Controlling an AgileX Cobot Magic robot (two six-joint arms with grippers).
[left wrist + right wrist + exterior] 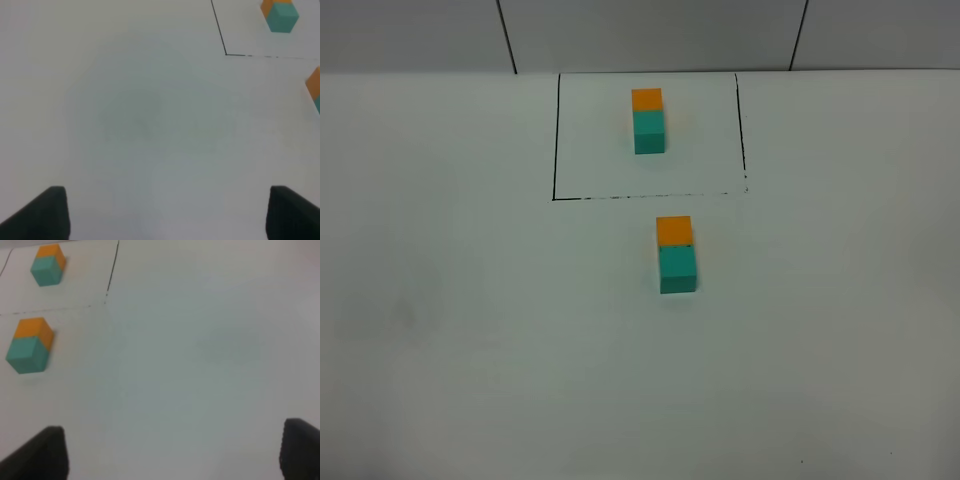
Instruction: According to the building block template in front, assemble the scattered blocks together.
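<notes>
**Two loose cubes joined just below the framed pair**

In the high view the white surface (450, 330) is bare across its left half. Neither arm shows there.

In the upper middle of the frame a thin black rectangle drawn on the surface marks the building block template (647, 121). Its lower line is broken and faint in places. Inside it, slightly left of centre, sits a joined pair of small cubes: orange at the far end, teal at the near end, touching face to face in a straight line.

Just below the frame's lower line, a little to the right of the framed pair, lie the scattered blocks. The orange cube (674, 231) is at the far end and the teal cube (678, 269) at the near end. They touch along one face, with a thin dark seam between them. Both are plain, matte and equal in size, with sharp edges. The pair stands in the same colour order as the template and lies outside its outline.

The left wrist view shows the left gripper (167, 215) with its two dark fingers (42, 215) spread wide at the lower corners, nothing between them but bare surface; the template corner and the cubes sit at the upper right of that frame.

The right wrist view shows the right gripper (175, 455) likewise released, its fingers (40, 455) far apart over bare surface, with both cube pairs at the upper left.
</notes>
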